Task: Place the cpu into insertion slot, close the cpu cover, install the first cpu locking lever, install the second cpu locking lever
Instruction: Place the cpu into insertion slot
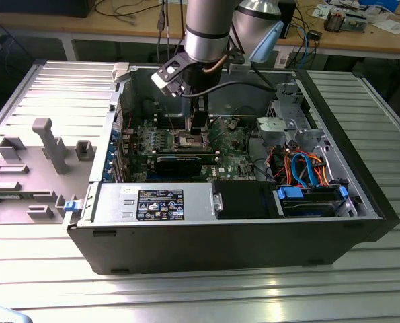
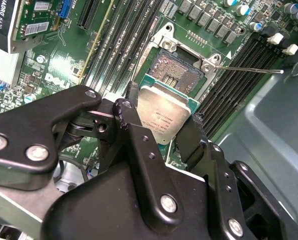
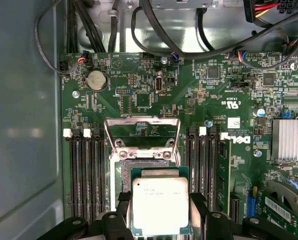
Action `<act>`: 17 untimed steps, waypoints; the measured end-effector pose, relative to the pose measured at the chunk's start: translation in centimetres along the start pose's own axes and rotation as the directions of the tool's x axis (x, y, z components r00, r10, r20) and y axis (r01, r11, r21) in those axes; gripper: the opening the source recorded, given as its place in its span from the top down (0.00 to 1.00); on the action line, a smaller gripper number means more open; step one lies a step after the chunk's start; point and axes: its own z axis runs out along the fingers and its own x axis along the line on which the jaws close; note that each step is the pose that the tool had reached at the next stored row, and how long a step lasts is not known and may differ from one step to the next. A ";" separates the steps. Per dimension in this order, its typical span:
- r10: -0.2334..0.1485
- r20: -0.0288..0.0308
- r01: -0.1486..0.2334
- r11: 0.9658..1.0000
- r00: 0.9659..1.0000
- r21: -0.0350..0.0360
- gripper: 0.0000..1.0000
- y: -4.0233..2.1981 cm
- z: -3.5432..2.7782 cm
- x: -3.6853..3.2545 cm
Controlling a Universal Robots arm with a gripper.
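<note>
Cpu clamped by its edges in the gripper, upper centre of the exterior view.
Insertion slot lies open just beyond it, toward the raised cpu cover; their edges look roughly parallel.

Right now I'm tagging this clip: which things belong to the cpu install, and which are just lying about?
Job: cpu, held by the gripper between its fingers; insertion slot; cpu cover, raised open.
Lying about: memory slots; coin battery; heatsink; drive cables.
</note>
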 end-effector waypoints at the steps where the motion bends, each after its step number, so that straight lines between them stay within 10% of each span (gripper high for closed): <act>1: 0.000 0.000 0.000 1.000 1.000 0.000 0.45 0.00 0.02 0.00; 17: 0.000 0.000 0.000 1.000 1.000 0.000 0.45 -0.05 0.35 0.00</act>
